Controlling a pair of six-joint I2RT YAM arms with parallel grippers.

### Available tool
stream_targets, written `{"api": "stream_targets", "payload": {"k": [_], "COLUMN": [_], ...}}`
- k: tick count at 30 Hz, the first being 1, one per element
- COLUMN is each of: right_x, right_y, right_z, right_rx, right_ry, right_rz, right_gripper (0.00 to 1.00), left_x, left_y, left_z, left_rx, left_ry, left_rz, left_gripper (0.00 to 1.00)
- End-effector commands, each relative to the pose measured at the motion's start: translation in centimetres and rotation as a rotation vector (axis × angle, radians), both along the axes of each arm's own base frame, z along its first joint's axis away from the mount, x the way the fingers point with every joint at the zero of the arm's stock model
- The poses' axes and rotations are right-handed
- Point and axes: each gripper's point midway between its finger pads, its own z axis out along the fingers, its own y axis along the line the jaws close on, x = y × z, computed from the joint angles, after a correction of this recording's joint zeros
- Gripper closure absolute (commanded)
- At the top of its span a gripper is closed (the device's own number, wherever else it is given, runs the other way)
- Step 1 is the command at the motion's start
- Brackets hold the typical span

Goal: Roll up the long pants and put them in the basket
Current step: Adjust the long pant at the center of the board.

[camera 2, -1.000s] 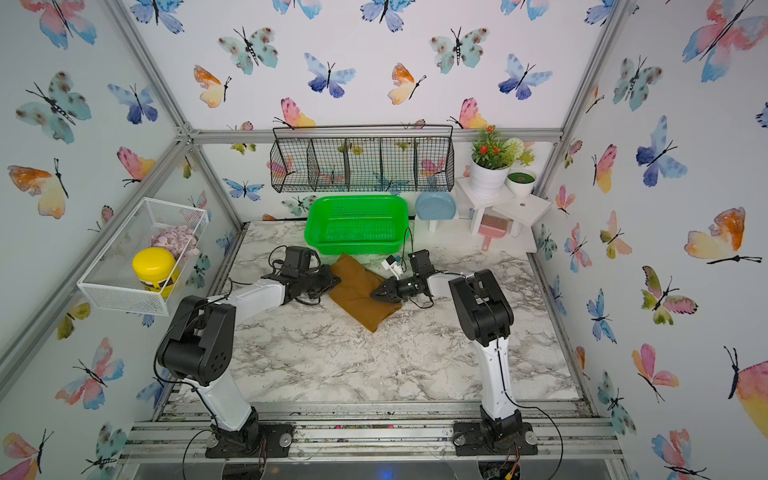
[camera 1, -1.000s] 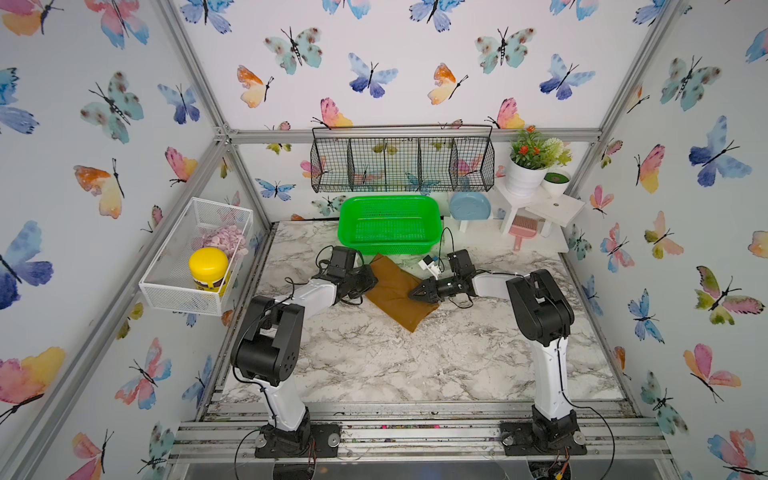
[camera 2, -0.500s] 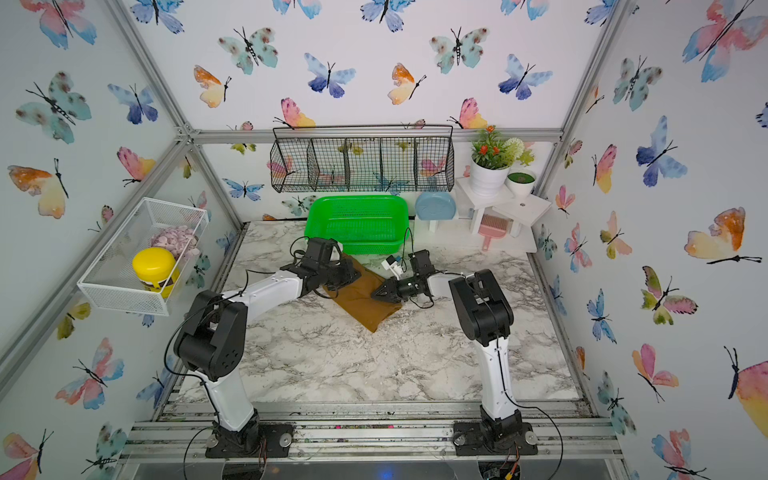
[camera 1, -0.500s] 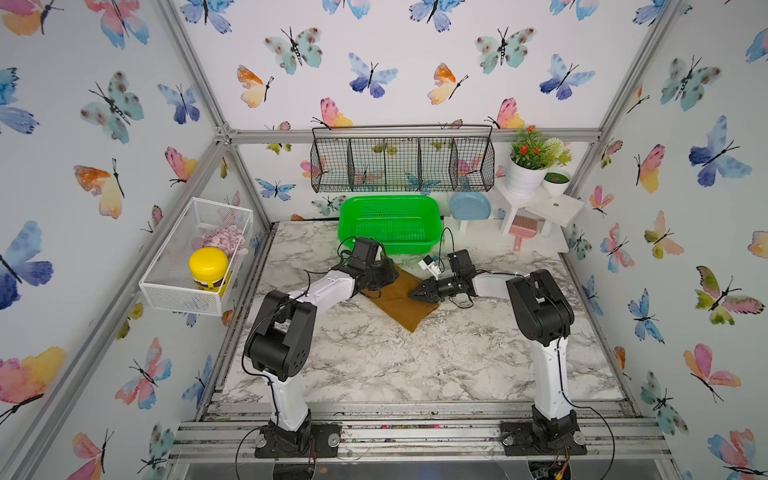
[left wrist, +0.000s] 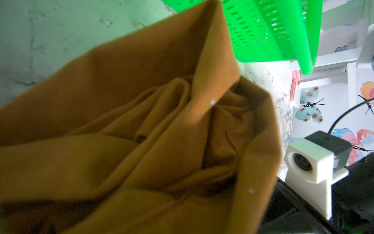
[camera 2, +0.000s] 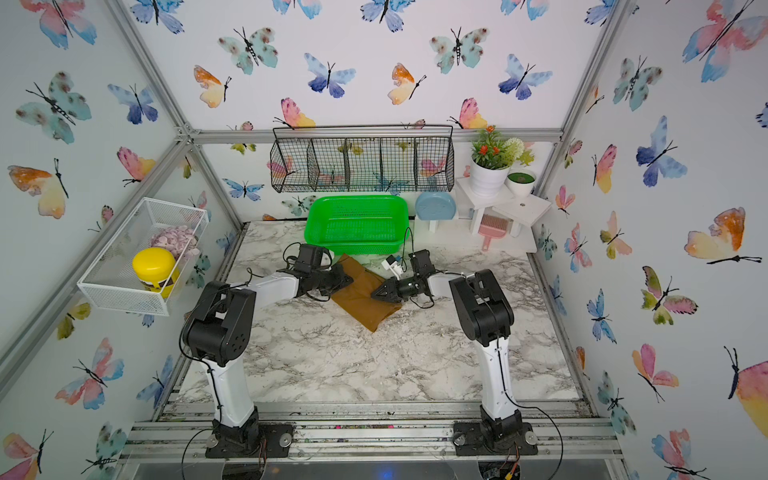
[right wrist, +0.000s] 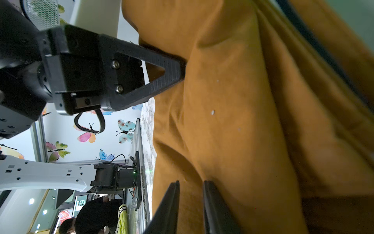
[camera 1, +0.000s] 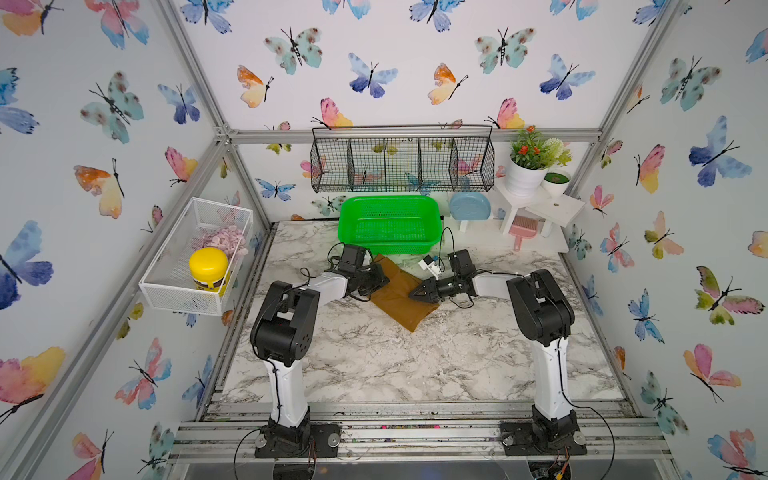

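Note:
The long pants [camera 1: 397, 297] lie as a folded mustard-brown bundle on the marble table, just in front of the green basket, and show in both top views [camera 2: 360, 305]. My left gripper [camera 1: 383, 282] is shut at the bundle's left edge. Its fingertips [right wrist: 175, 69] are dug into a raised fold. In the left wrist view the cloth [left wrist: 125, 113] drapes over the jaws and hides them. My right gripper [camera 1: 412, 294] rests on the bundle's right side. Its jaws [right wrist: 191, 183] stand a little apart, with cloth showing in the gap.
A green basket [camera 1: 390, 203] stands right behind the pants. A blue plate [camera 1: 469, 205], a white stool [camera 1: 557, 208] with plant pots and a pink dustpan [camera 1: 523, 232] fill the back right. A wire tray [camera 1: 183, 291] with a yellow-lidded jar [camera 1: 208, 266] hangs on the left wall.
My left gripper has moved right from beside the pants onto their left edge, lowering a little. The right gripper has stayed in place and its jaws have parted a little.

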Motion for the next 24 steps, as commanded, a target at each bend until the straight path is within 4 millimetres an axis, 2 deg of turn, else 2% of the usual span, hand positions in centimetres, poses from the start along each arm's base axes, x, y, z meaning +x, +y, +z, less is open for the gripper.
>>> {"api": "stream_targets", "payload": {"k": [1,4,6,8,10,13,18,19,20,21,22,23,24], "right_x": [-1.5,0.4,1.5,2.6,3.8,5.9,8.3,8.6,8.7,8.9,9.1,9.1,9.1], "right_y": [-3.3,-3.0,-2.7,-2.5,-2.6,-2.9,-3.0,-2.8,-2.7,-2.6,-2.5,-2.3,-2.1], "right_z": [-4.4,-0.7,1.5,2.8,3.1,2.2,0.6,0.3,0.0,-0.4,-0.7,-1.0,-1.3], "right_rx": [-0.21,-0.209,-0.209,-0.219,-0.244,-0.276,-0.225,-0.22,-0.216,-0.211,-0.209,-0.196,-0.172], "right_ry": [0.118,0.011,-0.043,-0.089,-0.128,-0.17,-0.149,-0.156,-0.162,-0.165,-0.168,-0.169,-0.16], "right_rz": [-0.087,-0.097,-0.094,-0.092,-0.095,-0.111,-0.08,-0.069,-0.062,-0.055,-0.049,-0.041,-0.034], "right_gripper": [0.6,0.46,0.4,0.39,0.35,0.28,0.26,0.22,0.08,0.0,0.0,0.0,0.0], "left_x": [-0.1,-0.3,-0.3,-0.2,-0.2,-0.4,-0.5,-0.4,-0.4,-0.3,-0.3,-0.4,-0.4], "left_y": [4.2,4.2,4.1,4.0,4.1,4.1,4.3,4.4,4.4,4.4,4.4,4.4,4.4], "left_z": [-4.1,-4.5,-4.4,-4.3,-4.4,-4.5,-4.6,-4.6,-4.6,-4.4,-4.3,-5.4,-5.5], "left_rx": [0.104,0.097,0.09,0.085,0.079,0.077,0.075,0.075,0.074,0.072,0.07,0.077,0.079], "left_ry": [0.076,0.082,0.082,0.079,0.082,0.088,0.091,0.093,0.093,0.091,0.09,0.113,0.115], "left_rz": [0.104,0.103,0.099,0.098,0.099,0.098,0.096,0.097,0.098,0.097,0.096,0.095,0.094], "left_gripper": [1.0,1.0,1.0,1.0,1.0,1.0,1.0,1.0,1.0,1.0,1.0,1.0,1.0]}}
